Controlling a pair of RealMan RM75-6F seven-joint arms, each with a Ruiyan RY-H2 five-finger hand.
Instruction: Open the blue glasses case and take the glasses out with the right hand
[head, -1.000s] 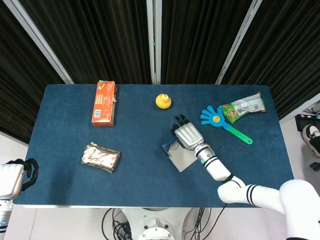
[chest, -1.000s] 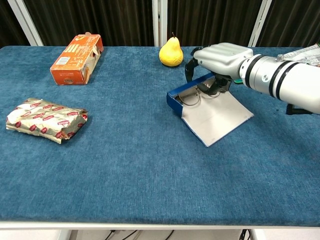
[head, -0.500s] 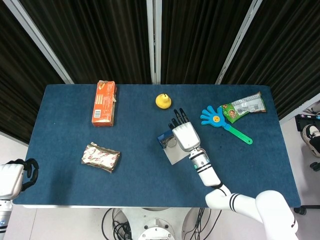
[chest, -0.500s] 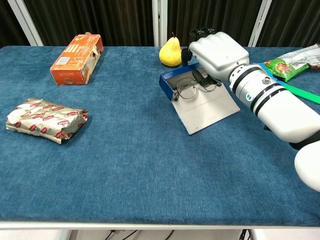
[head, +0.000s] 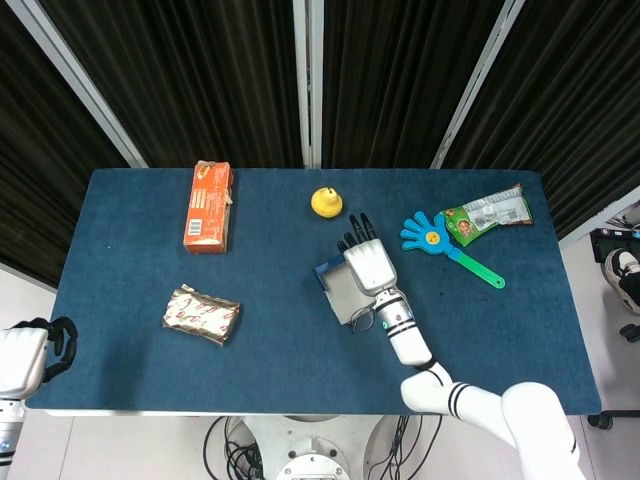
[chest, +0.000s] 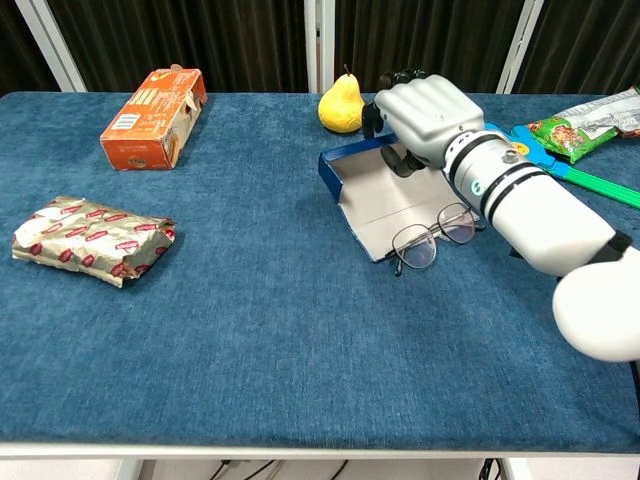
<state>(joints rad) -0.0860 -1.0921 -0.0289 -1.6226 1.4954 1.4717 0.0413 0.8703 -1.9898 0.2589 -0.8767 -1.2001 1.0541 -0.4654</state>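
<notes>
Glasses: your glasses (chest: 432, 235) were inside the open case a second ago, under the hand; now they lie out on the blue surface (chest: 250, 290), at the near edge of the flat lid, lenses toward the chest camera.
Right hand: your right hand (chest: 425, 112) no longer grips the glasses; its fingers are curled over the far rim of the case, holding nothing that shows.
Blue glasses case: your blue glasses case (chest: 370, 190) has swung round and slid toward the pear (chest: 342, 104), and its tray now shows empty.
Right arm: your forearm has moved in over the near part of the surface.
</notes>
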